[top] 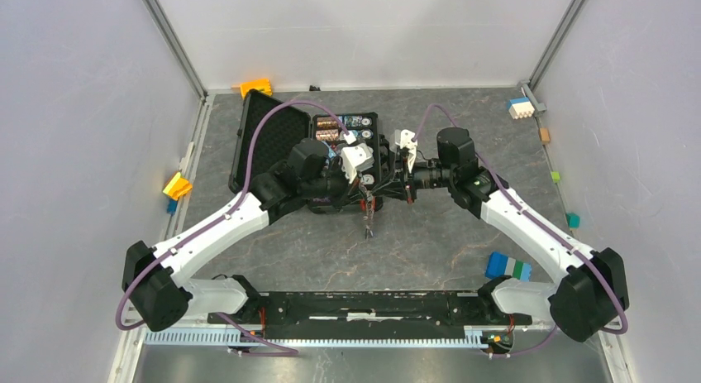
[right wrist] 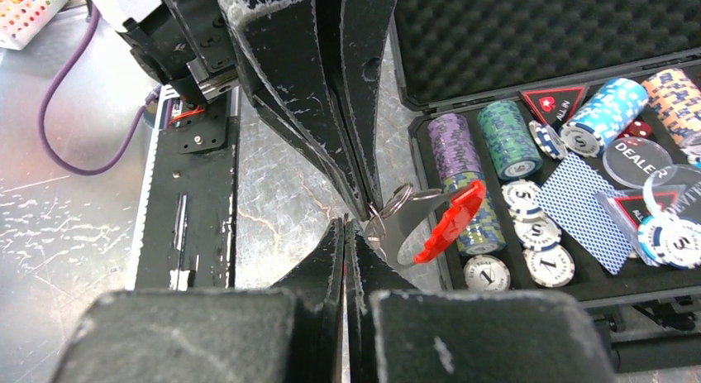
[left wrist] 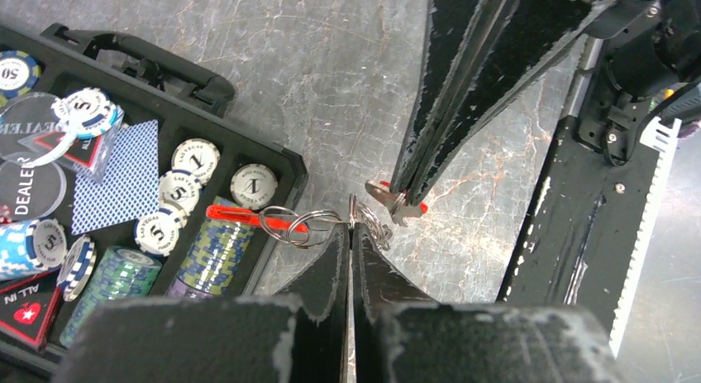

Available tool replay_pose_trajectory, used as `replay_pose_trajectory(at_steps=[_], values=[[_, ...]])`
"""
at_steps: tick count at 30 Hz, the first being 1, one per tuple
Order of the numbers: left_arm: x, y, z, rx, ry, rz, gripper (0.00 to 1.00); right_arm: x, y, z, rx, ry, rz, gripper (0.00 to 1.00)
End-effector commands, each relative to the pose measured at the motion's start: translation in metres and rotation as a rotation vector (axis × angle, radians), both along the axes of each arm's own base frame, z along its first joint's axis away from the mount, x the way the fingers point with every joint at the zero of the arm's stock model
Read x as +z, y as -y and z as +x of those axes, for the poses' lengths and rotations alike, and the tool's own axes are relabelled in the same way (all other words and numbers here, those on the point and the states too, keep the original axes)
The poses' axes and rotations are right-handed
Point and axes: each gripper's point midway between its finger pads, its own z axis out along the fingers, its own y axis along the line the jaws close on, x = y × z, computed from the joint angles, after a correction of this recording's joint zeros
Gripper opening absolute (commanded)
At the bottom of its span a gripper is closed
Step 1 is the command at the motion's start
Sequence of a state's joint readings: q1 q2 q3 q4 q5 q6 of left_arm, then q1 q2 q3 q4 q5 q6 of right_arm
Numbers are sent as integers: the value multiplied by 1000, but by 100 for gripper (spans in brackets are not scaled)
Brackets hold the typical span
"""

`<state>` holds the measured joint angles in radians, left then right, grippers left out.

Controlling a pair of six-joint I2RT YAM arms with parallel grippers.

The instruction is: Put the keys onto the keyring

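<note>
Your left gripper (left wrist: 351, 234) was pinched shut on the keyring (left wrist: 310, 226), and your right gripper (left wrist: 407, 193) was shut on the red-headed key (left wrist: 384, 199), tips nearly touching just beside the case (left wrist: 285, 184). You needed to brace the keyring and work the key's hole into the split, turning slowly. The keyring looked thin and silvery, its red tag (left wrist: 240, 215) sticking out sideways.

Overhead; wrist close-ups sharing keyring (left wrist: 281, 222)
</note>
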<state>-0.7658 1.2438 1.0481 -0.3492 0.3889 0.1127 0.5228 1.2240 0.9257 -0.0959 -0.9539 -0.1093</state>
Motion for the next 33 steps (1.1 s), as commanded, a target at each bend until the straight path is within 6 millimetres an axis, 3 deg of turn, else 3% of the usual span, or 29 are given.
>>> replay_pose_trajectory(at_steps=[1, 13, 33], values=[[27, 3, 15, 77, 52, -41, 2, 16, 0, 14, -54, 48, -2, 0], [27, 6, 17, 133, 33, -33, 2, 10, -2, 26, -93, -38, 17, 0], [23, 13, 8, 34, 89, -45, 2, -3, 0, 28, -63, -199, 80, 0]])
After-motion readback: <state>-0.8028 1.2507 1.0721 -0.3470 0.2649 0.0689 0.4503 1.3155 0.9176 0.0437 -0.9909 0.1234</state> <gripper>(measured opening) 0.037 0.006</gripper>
